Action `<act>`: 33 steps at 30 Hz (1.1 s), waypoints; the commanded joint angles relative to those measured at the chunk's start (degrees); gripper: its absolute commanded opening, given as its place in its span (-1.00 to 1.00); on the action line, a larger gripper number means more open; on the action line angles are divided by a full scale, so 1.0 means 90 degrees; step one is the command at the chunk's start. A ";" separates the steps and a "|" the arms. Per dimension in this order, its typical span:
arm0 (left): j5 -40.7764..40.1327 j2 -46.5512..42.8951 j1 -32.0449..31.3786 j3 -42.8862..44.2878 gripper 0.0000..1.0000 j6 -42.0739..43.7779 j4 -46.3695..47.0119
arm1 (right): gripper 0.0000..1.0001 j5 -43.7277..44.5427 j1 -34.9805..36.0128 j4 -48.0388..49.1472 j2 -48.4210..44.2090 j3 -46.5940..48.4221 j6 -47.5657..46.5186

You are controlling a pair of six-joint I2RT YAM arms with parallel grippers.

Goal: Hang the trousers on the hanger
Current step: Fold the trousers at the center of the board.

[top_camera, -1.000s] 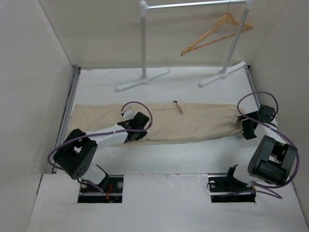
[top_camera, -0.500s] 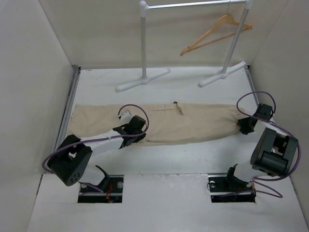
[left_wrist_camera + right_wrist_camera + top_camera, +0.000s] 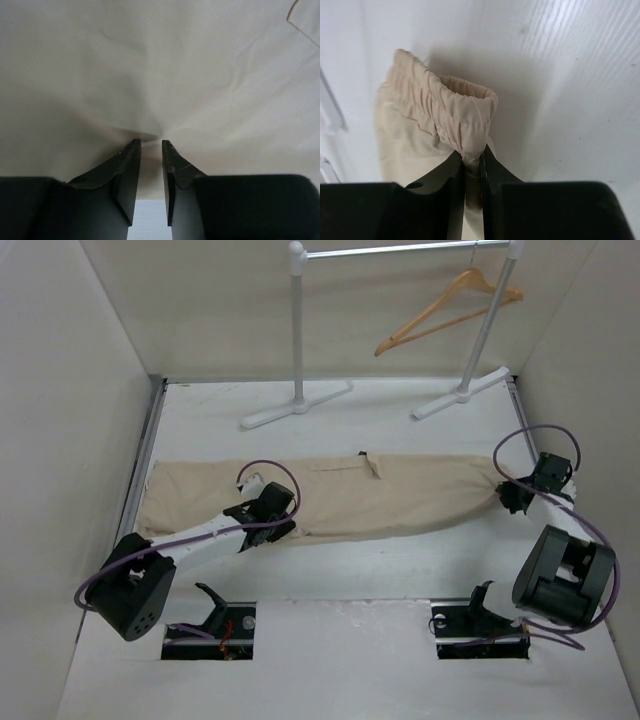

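Observation:
The beige trousers [image 3: 380,495] lie flat and stretched left to right across the white table. My left gripper [image 3: 275,508] rests on their near edge, left of the middle. In the left wrist view its jaws [image 3: 151,142] stand a narrow gap apart, with the trousers [image 3: 160,75] puckered just beyond the tips and nothing clamped between them. My right gripper [image 3: 510,495] is at the right end of the trousers. There it is shut [image 3: 471,156] on the gathered waistband [image 3: 445,110]. The wooden hanger [image 3: 445,312] hangs on the rail at the back right, far from both grippers.
A white clothes-rail stand is at the back, with two flat feet [image 3: 297,405] [image 3: 463,395] on the table just beyond the trousers. Walls close in the left, right and back sides. A metal strip [image 3: 145,465] runs along the table's left edge.
My right gripper has shut on the waistband end and risen slightly. My left arm has slid leftward along the trousers, and its jaws have parted a little.

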 commanded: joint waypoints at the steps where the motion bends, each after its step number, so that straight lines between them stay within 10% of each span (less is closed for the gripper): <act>1: 0.0090 -0.0331 0.0057 0.0048 -0.48 0.0008 -0.0481 | -0.80 0.0526 -0.0139 -0.0071 -0.0881 0.0435 -0.0094; 17: -0.0221 -0.2087 -0.0227 0.1514 -0.15 0.0545 -0.2677 | -0.75 0.0166 0.0601 -0.1292 -0.2748 0.3385 -0.1412; 33: -0.0075 -0.4140 0.2839 0.1065 -0.10 0.1219 -0.3871 | -0.75 0.2724 0.7446 -0.1830 0.0549 0.6586 -0.1237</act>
